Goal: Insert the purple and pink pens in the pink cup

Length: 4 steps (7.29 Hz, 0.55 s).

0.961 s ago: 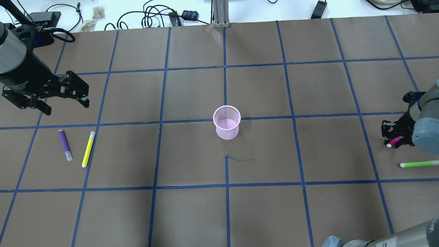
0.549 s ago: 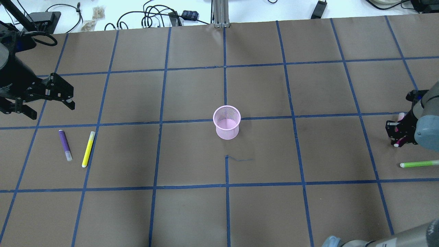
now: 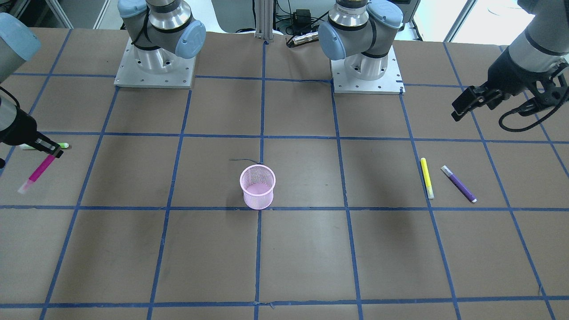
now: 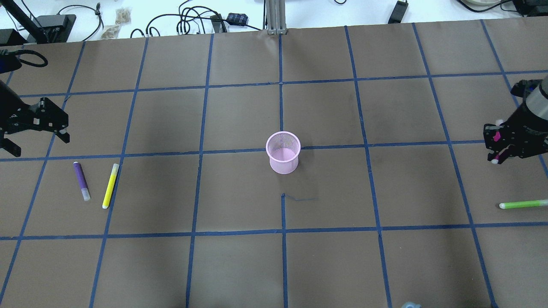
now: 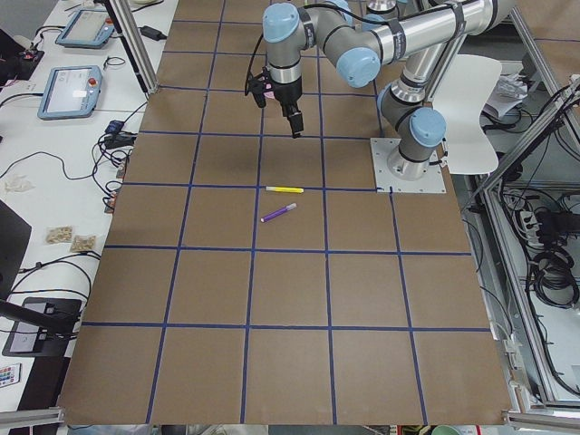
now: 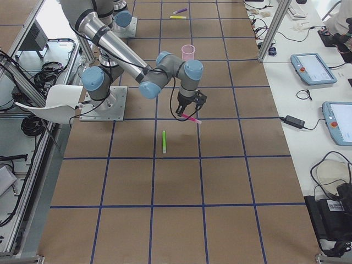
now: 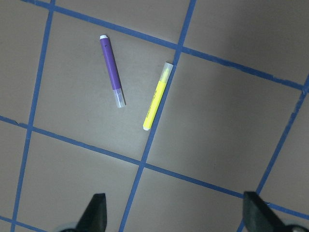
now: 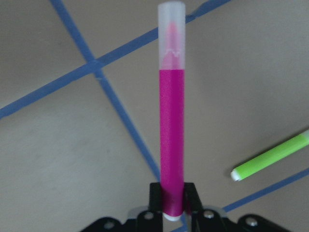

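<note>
Front view: pink cup point(image 3: 258, 186) upright on table point(image 3: 311, 266); purple pen point(image 3: 460, 184) flat, well right of cup.
Overhead: left pincer point(image 4: 39, 143) apart, far left of cup.
Right wrist: right pincer point(image 8: 172, 205) clamped on pink pen point(image 8: 171, 140), far right of cup.

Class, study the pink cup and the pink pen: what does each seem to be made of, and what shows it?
The cup is likely metal wire mesh with a matt pink coating: its wall shows a fine grid, though plastic mesh cannot be ruled out. The pink pen looks like smooth plastic: an opaque magenta barrel and a frosted, see-through cap showing the tip inside.
</note>
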### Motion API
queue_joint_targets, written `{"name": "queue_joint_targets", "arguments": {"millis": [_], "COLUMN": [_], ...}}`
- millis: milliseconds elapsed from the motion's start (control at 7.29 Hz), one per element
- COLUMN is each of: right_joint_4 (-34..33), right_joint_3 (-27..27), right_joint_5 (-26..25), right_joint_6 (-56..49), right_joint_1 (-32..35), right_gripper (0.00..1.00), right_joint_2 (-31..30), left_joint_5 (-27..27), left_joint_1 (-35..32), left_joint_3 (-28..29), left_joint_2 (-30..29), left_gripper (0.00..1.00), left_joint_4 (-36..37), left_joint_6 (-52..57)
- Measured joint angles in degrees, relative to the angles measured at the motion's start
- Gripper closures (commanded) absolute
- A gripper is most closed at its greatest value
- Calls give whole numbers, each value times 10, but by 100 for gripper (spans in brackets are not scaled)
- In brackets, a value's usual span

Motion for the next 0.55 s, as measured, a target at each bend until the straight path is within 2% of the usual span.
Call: {"name": "queue_joint_targets", "arguments": {"millis": [275, 549], "right_joint_4": [119, 135], "right_joint_3": [-43, -71], "right_joint_5": [114, 247], "right_joint_6": [126, 283], "right_joint_1": [101, 216], "right_gripper": [100, 100], "right_joint_2": [-16, -12], "left_joint_5": [1, 1], "left_joint_1": [7, 26], "left_joint_3": [-8, -19], "left_joint_2": [-43, -91], "left_gripper": [0, 0], "left_joint_4": [81, 154], "left_joint_6": [-1, -1]}}
